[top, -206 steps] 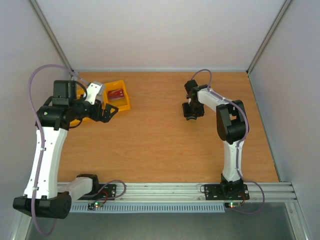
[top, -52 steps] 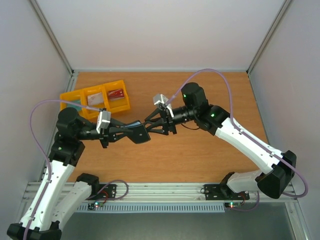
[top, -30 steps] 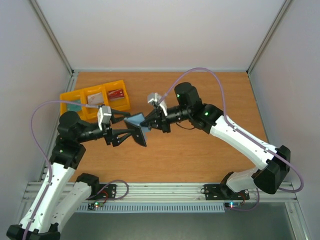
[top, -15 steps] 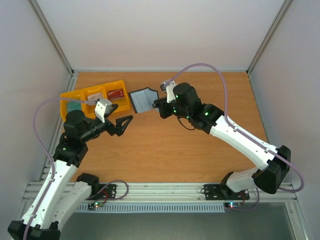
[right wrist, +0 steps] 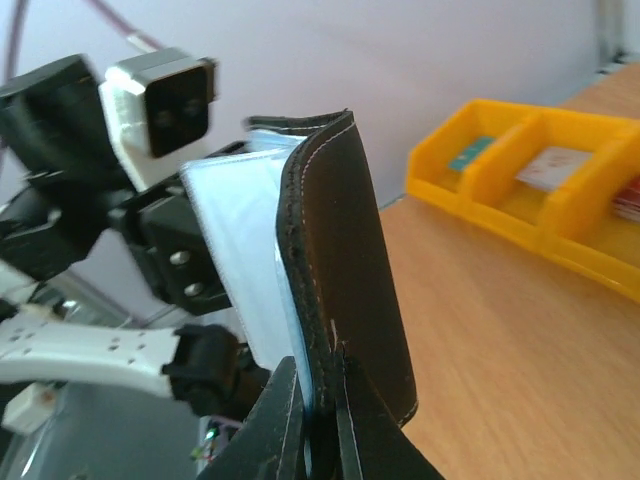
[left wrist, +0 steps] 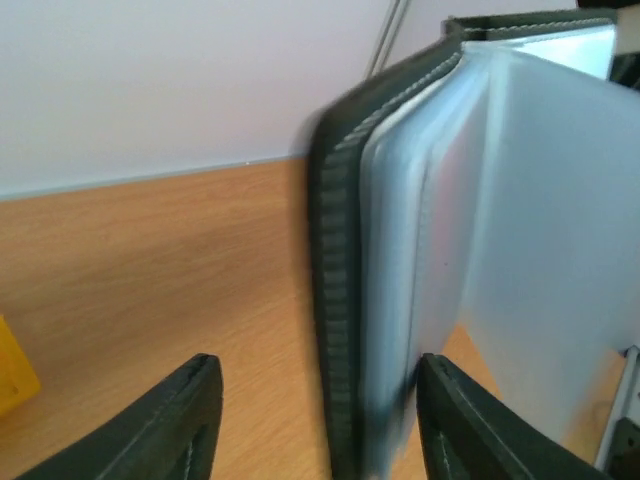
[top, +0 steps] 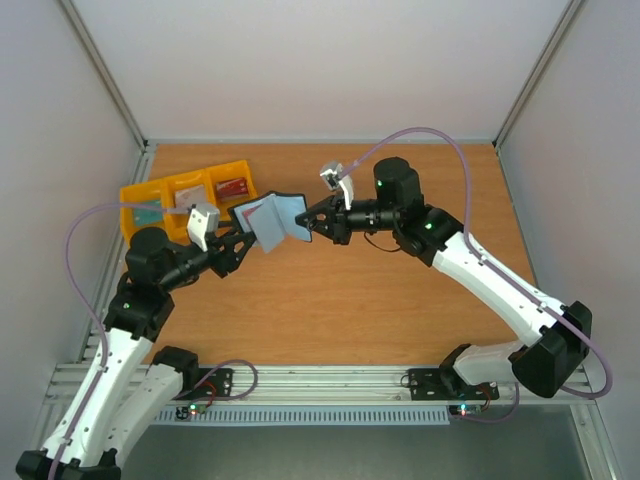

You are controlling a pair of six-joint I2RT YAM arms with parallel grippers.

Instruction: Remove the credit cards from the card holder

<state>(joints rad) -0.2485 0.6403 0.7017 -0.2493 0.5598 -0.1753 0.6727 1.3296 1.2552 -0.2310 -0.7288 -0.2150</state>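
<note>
The black card holder (top: 275,218) hangs open above the table, grey-blue pockets facing up. My right gripper (top: 305,227) is shut on its right flap; the right wrist view shows both fingers pinching the black cover (right wrist: 350,260) at the gripper (right wrist: 320,375). My left gripper (top: 243,243) reaches the left flap from the left. In the left wrist view the flap's black edge (left wrist: 335,250) and pockets stand between its jaws (left wrist: 318,362), with a gap beside the left finger (left wrist: 190,420). A dark red strip (top: 244,210) shows at the left flap. The credit cards are otherwise hidden in the pockets.
A yellow three-part bin (top: 232,166) holding teal, whitish and red cards stands at the back left, just behind the left gripper, and also shows in the right wrist view (right wrist: 585,200). Grey walls close the table at the back and both sides.
The right gripper has swung the card holder from beside the bin toward the left arm, and it now hangs unfolded. The left gripper has moved across to the left flap, and its jaws have narrowed.
</note>
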